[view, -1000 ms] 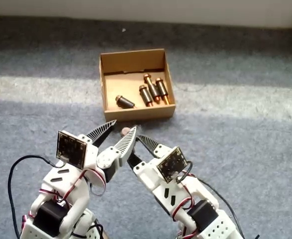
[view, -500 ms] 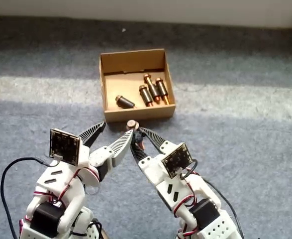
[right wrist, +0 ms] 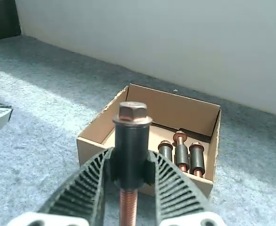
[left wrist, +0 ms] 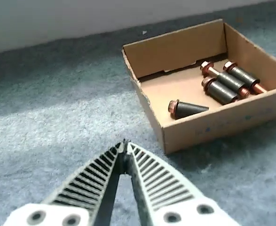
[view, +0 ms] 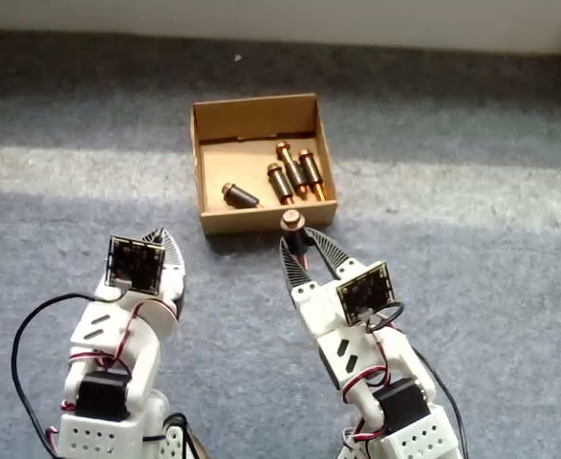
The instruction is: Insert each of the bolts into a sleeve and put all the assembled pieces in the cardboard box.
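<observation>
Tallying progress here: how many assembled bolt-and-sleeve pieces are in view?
5. Four pieces lie in the cardboard box: three side by side, one apart. The fifth piece stands upright in the right gripper.

A blue-grey, carpet-textured surface (view: pixel 471 191) has a paler sunlit band across it. The cardboard box (view: pixel 261 218) is plain tan. The four assembled pieces (view: pixel 294 172) inside it are dark charcoal with copper-coloured ends. The right tool (right wrist: pixel 130 154), pale grey with ridged inner faces, grips a black sleeve (right wrist: pixel 130 141) on a copper bolt (right wrist: pixel 132 113). The left tool (left wrist: pixel 124 146) has the same pale grey ribbing. The left arm (view: pixel 118 344) and right arm (view: pixel 356 354) are white with black motors and red wires.
</observation>
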